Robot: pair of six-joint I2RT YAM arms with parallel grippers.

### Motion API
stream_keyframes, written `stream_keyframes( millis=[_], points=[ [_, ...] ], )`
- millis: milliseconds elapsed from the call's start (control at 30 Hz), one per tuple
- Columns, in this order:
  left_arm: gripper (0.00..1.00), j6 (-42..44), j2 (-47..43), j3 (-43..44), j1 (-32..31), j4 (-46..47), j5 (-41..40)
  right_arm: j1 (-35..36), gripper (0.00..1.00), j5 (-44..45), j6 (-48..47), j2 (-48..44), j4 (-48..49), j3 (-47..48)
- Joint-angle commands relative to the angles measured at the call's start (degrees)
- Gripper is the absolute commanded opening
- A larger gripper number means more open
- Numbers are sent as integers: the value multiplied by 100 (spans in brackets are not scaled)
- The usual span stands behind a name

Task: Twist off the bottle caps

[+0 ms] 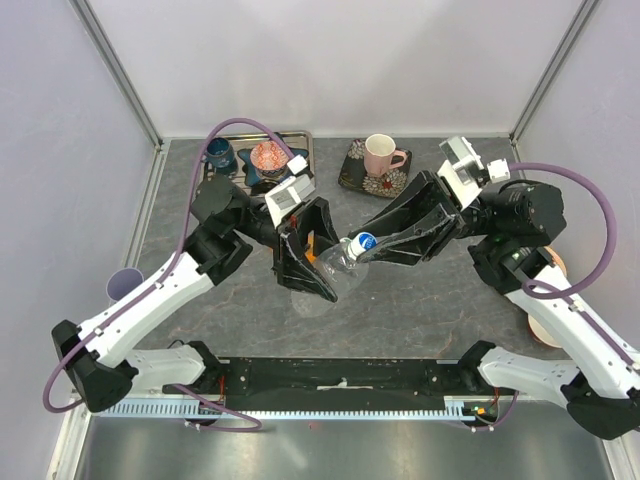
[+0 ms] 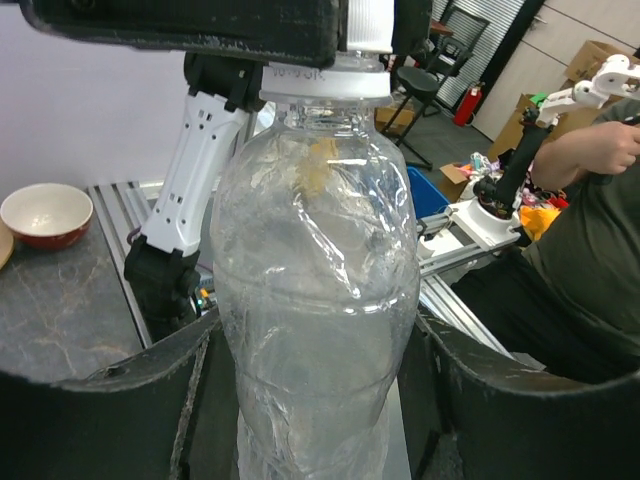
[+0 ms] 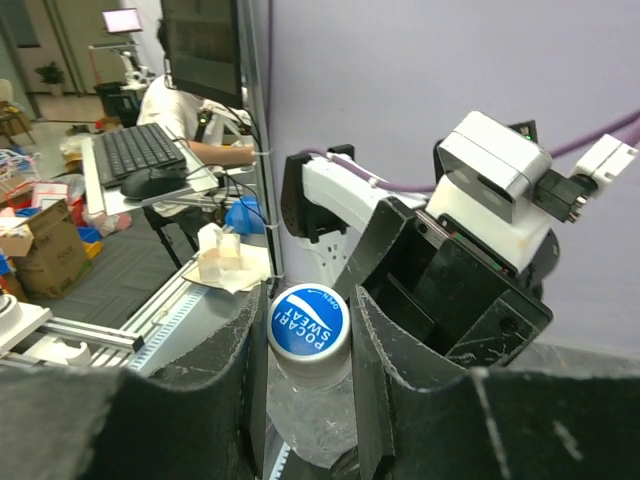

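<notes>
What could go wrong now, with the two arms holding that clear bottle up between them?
The colourless clear plastic bottle looks thin and crumpled in the left gripper, so it may buckle or spin along with the twist. The right gripper pinches only the small round blue-and-white cap, which could slip free. The bottle seems held above the grey table, so a lost grip might drop it.

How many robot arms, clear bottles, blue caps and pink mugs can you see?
Robot arms: 2 (left arm, right arm)
Clear bottle: 1
Blue cap: 1
Pink mug: 1
Total: 5
</notes>
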Motion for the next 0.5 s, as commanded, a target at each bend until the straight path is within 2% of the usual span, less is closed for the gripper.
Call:
stream_keyframes(
  millis=[0,133,267,333,367,400,467],
  points=[
    [38,-974,409,35,184,1281,191,95,0,-768,1462,54,1931,-23],
    [38,-1588,743,-44,298,2001,254,122,0,-926,2261,159,2900,-32],
    [38,-2038,955,-123,456,2766,245,130,0,-927,2263,98,2919,-67],
    [37,-2170,1008,-167,509,2872,210,139,0,-909,1984,28,2342,-32],
    [37,-2170,990,-184,535,2881,184,139,0,-866,1355,-16,1921,3],
    [37,-2144,955,-202,553,2794,140,131,0,-630,818,-51,690,64],
    [36,-1820,885,-193,570,2435,26,139,0,-235,-71,-122,-652,450]
  ],
)
